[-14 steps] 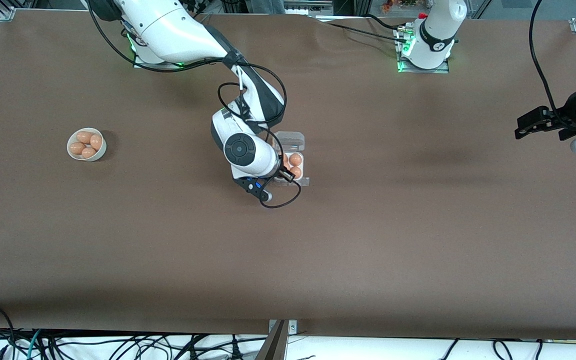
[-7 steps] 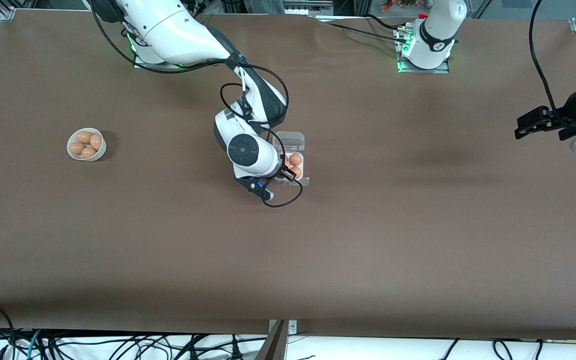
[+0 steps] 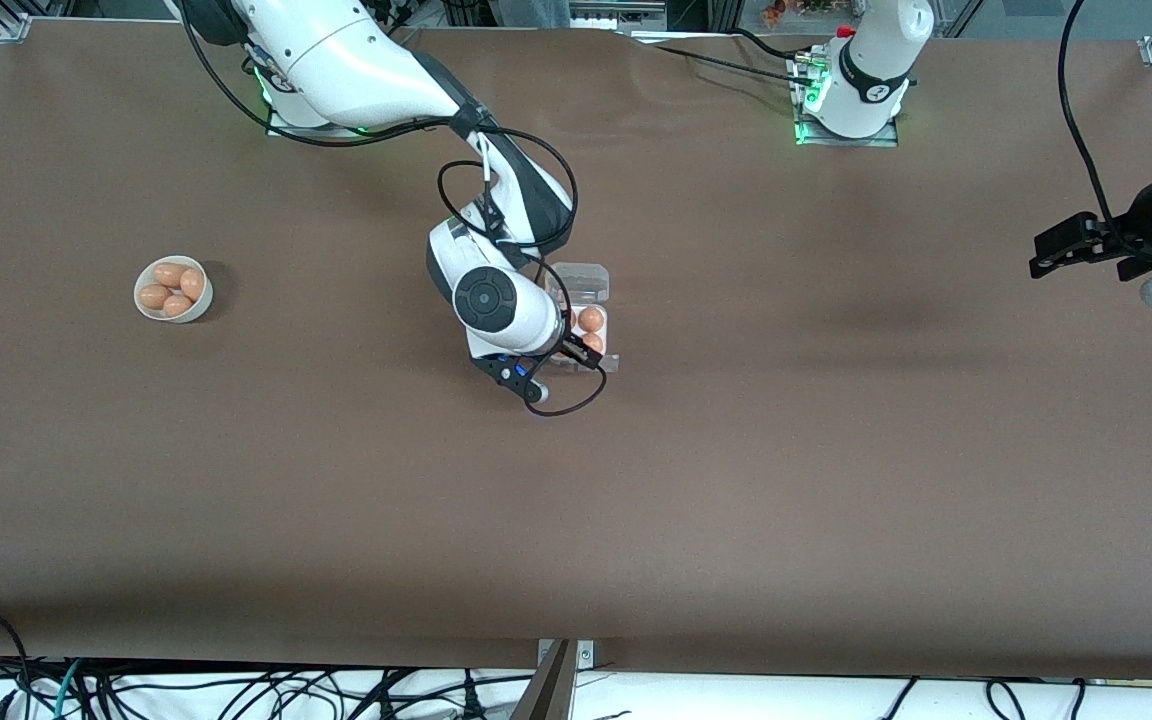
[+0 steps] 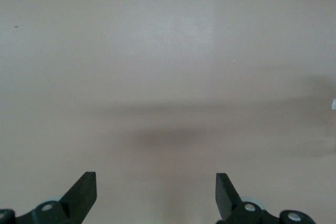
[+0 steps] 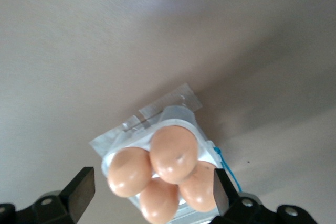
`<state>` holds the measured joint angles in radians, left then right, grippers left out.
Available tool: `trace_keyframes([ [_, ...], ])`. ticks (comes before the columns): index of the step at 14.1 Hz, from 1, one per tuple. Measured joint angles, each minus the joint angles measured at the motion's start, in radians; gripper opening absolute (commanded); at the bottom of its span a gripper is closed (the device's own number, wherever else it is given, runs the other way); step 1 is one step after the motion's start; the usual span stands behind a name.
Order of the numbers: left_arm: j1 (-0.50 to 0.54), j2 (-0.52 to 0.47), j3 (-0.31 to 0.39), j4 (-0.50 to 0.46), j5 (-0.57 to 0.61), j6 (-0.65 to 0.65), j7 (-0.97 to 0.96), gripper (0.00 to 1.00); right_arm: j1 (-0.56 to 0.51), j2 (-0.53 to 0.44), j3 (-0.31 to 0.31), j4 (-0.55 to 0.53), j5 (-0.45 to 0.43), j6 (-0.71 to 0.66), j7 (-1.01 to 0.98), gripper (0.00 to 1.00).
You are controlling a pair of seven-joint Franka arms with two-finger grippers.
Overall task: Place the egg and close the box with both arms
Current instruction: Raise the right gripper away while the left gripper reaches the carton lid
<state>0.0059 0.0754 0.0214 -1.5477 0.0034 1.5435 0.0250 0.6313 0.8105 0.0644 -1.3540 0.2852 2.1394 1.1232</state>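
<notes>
The box is a clear four-cell carton in the middle of the table, its lid lying open on the side farther from the camera. The right wrist view shows the box with an egg in each cell. My right gripper hangs just over the box, open and empty, with the eggs showing between its fingers. Two eggs show in the front view; the arm hides the others. My left gripper waits open at the left arm's end of the table, over bare table.
A round white bowl with four more eggs stands toward the right arm's end. A black cable loop hangs from the right wrist beside the box. The brown table top lies bare nearer the camera.
My right hand has shifted slightly over the box toward the left arm's end. The left arm has not moved.
</notes>
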Motion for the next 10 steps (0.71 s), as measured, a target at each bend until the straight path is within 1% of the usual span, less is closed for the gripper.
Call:
trace_keyframes([
  [3,-0.001,0.0,-0.003,0.0,0.0,0.0,0.0,1.0,-0.005,-0.008,-0.025,0.025,0.0,-0.001,0.0,1.0],
  [5,-0.002,0.0,-0.021,0.0,-0.008,-0.005,-0.002,1.0,-0.013,-0.02,-0.051,0.033,-0.002,-0.001,-0.006,1.0],
  [6,-0.004,0.0,-0.034,0.0,-0.033,-0.015,-0.01,1.0,-0.016,-0.028,-0.066,0.035,-0.004,-0.002,-0.011,1.0],
  [8,-0.006,0.004,-0.068,-0.001,-0.112,-0.045,-0.067,1.0,-0.019,-0.047,-0.097,0.036,-0.018,-0.024,-0.028,1.0],
  [10,-0.01,0.022,-0.133,-0.001,-0.167,-0.068,-0.16,0.99,-0.019,-0.059,-0.129,0.035,-0.034,-0.059,-0.079,1.0],
])
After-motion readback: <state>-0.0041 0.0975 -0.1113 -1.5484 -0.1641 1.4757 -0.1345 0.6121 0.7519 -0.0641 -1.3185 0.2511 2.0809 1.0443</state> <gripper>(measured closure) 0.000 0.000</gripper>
